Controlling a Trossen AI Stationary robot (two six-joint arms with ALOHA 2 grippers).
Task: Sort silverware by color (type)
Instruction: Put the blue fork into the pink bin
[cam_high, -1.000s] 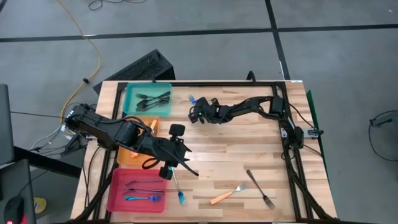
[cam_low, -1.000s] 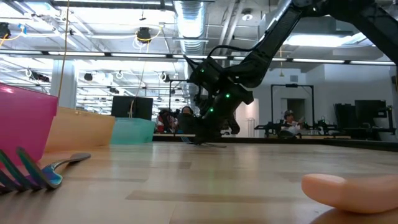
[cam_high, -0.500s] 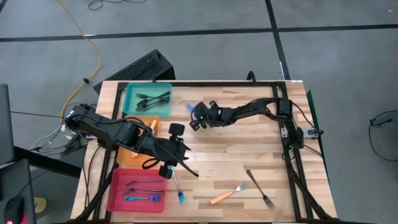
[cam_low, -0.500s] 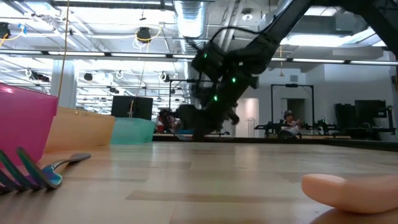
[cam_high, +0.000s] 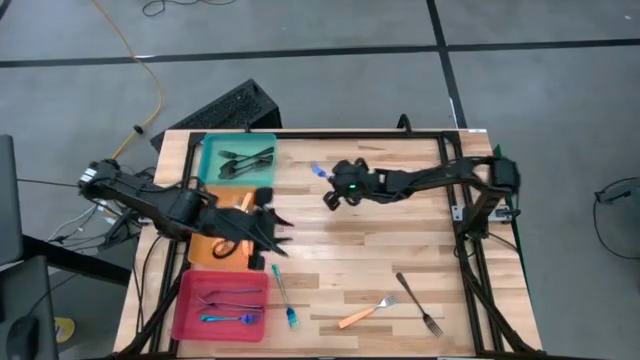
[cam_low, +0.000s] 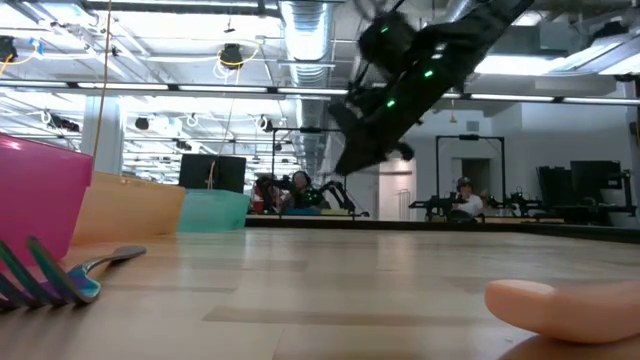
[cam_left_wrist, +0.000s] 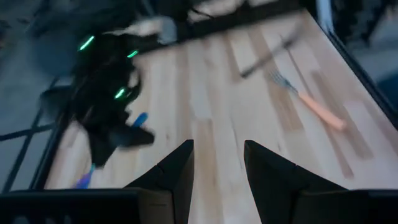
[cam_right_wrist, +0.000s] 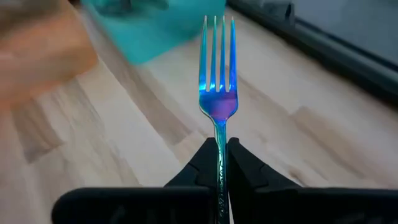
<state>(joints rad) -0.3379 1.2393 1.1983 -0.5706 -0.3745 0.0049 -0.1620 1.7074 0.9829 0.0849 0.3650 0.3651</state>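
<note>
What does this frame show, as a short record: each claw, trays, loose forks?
right claw: shut on blue fork, raised above the table
left claw: open, empty, at orange tray
teal tray: dark forks
pink tray: blue fork, two others
loose: teal fork, orange fork, dark fork

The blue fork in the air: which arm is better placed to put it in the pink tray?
The right. Its end effector is shut on the blue fork. The left end effector is open and empty, though nearer the pink tray.
</note>
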